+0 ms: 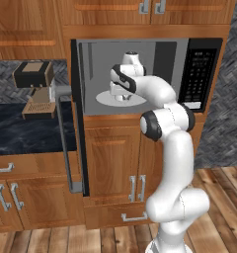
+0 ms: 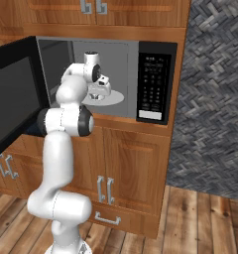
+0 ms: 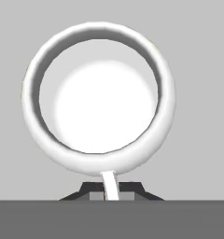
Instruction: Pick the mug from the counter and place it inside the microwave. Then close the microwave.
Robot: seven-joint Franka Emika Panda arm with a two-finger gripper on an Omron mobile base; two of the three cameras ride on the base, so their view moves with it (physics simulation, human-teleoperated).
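Built-in black microwave (image 1: 199, 74) set in a wall of brown wooden cabinets (image 1: 115, 158) with silver handles. Door (image 1: 78, 123) swung fully open to the left, long silver handle (image 1: 65, 143) facing outward; in the right base view, dark door panel (image 2: 14, 99) standing at the left edge. Grey interior exposed, round light-grey turntable (image 1: 103, 100) on its floor. Black button panel (image 2: 154, 87) on the right of the cavity.

White arm reaching up from the base into the cavity. Gripper (image 3: 111, 191) pointing down over the turntable, jaws clamped together on the thin handle of the mug (image 3: 99, 93). Mug upright, open mouth toward the hand camera, white inner floor visible, plain light-grey surface all around it. From the right base view, mug (image 2: 100, 88) seen inside the microwave, over the turntable (image 2: 116, 98); contact between mug base and turntable cannot be told.

Left of the microwave: black marble-look counter (image 1: 21, 131) with faint white veins, over wooden drawers and doors. Brown-and-black coffee machine (image 1: 34, 86) standing on the counter against a grey woven-pattern backsplash (image 1: 7, 84).

Right of the cabinets: grey herringbone-textured wall (image 2: 215, 99). Below: wooden plank floor (image 2: 200, 223).
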